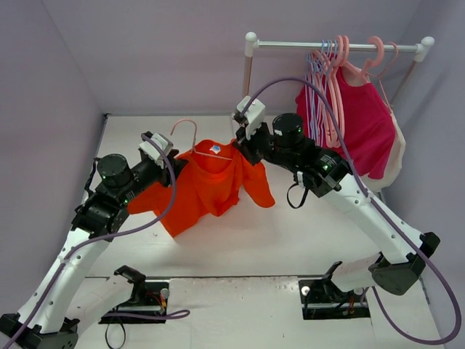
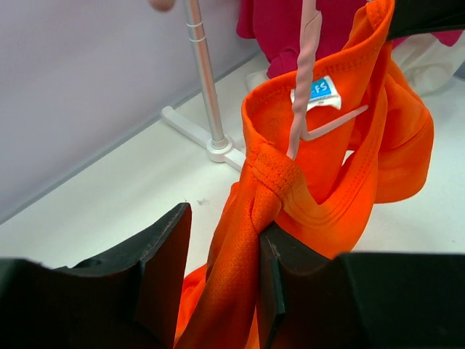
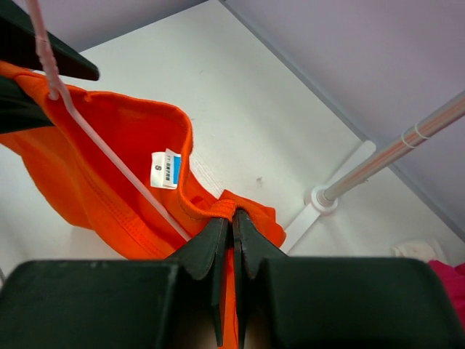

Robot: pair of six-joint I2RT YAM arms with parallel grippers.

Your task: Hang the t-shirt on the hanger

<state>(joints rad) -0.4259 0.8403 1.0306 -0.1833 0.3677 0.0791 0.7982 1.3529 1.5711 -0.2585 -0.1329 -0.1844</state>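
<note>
The orange t-shirt (image 1: 207,189) hangs in the air between my two grippers, its hem low over the white table. The pale pink hanger (image 1: 185,127) sits inside the neck opening with its hook sticking up; it also shows in the left wrist view (image 2: 304,80) and the right wrist view (image 3: 109,156). My left gripper (image 1: 174,158) is at the shirt's left shoulder; its jaws (image 2: 225,218) stand apart, with the shoulder seam running between them against the right finger. My right gripper (image 1: 243,149) is shut (image 3: 232,217) on the collar edge at the other shoulder. The white label (image 3: 166,169) faces up.
A clothes rack with a white rail (image 1: 334,45) stands at the back right, holding a magenta shirt (image 1: 367,127), lavender hangers (image 1: 316,80) and more pink hangers (image 1: 338,73). Its post and foot (image 2: 218,149) are close behind the shirt. Lilac walls enclose the table.
</note>
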